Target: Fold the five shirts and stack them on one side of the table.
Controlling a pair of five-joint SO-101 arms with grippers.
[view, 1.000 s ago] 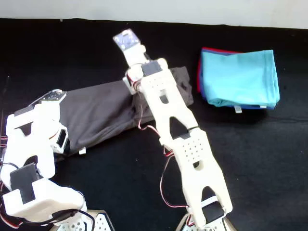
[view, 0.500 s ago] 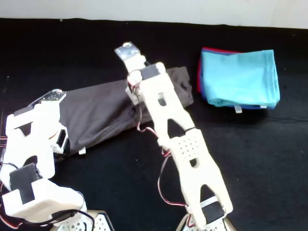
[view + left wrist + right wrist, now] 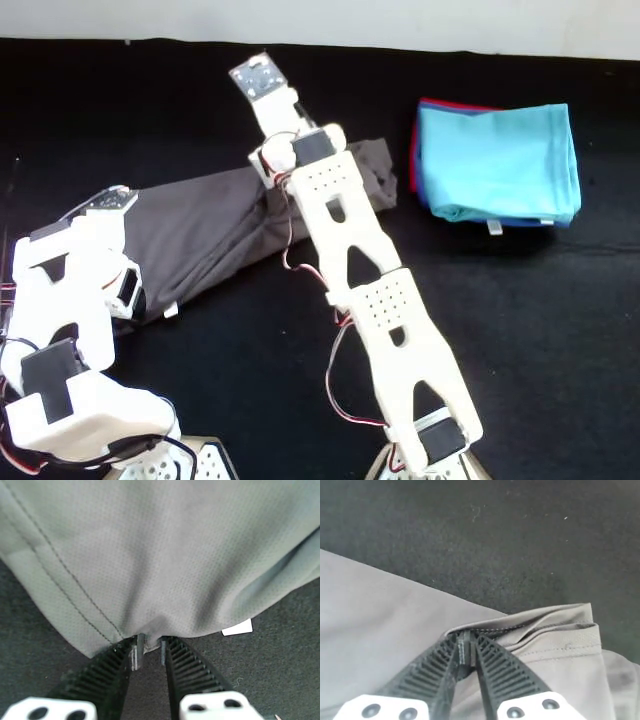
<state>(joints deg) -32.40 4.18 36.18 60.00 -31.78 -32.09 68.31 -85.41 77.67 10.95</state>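
Left gripper is part open and right gripper pinches the grey shirt beside the stack. The right one's bite looks thin, maybe, so I'd carry both ends level.

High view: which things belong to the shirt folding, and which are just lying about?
Part of the job:
grey shirt, pinched by the right gripper, the left gripper part open at its edge
stack of folded shirts, cyan on top

Just there:
black table
white wall behind
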